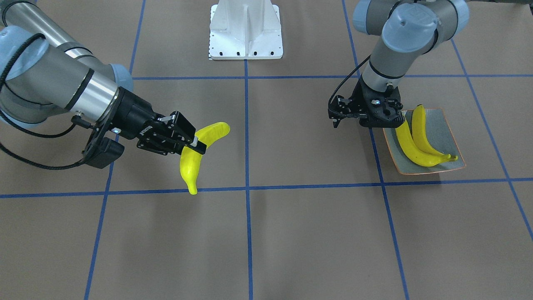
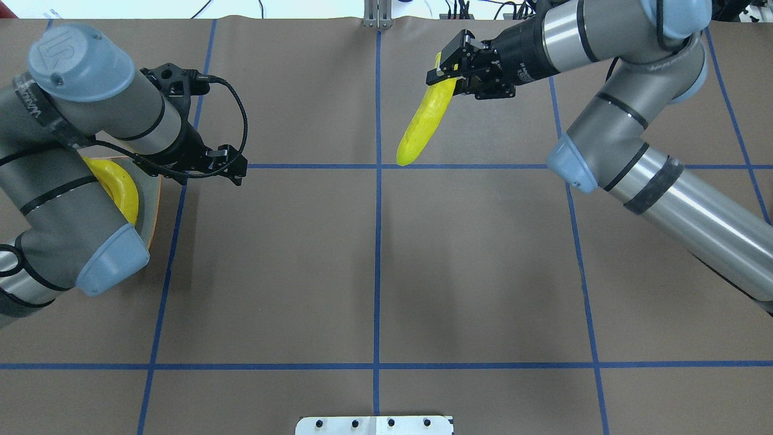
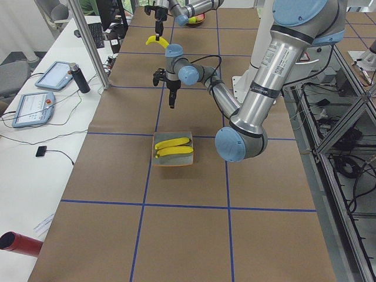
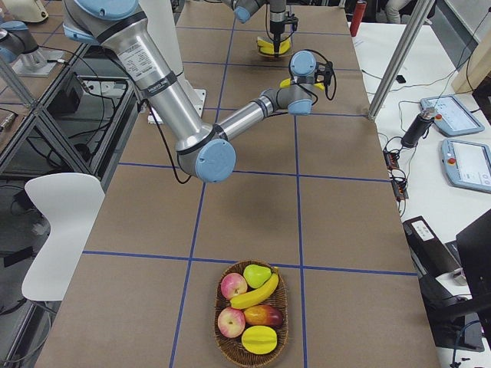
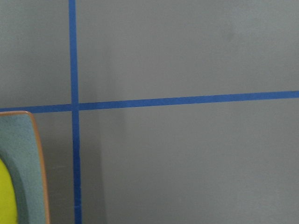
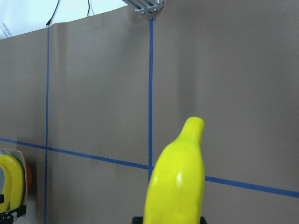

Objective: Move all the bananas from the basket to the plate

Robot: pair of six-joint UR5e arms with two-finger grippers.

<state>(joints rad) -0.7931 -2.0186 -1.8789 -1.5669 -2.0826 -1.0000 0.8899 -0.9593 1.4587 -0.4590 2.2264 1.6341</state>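
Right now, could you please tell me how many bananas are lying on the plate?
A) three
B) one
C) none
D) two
D: the front-facing view shows one banana and a second banana lying side by side on the plate, while the right tool holds a third banana above the table.

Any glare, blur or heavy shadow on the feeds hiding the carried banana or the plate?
Front-facing: sharp, even light, only faint shadows near the carried banana and plate. Right wrist: small glare spot on the carried banana, edges readable. Left wrist: slightly soft, plate corner visible. Overhead: clear picture, but the left arm covers most of the plate.
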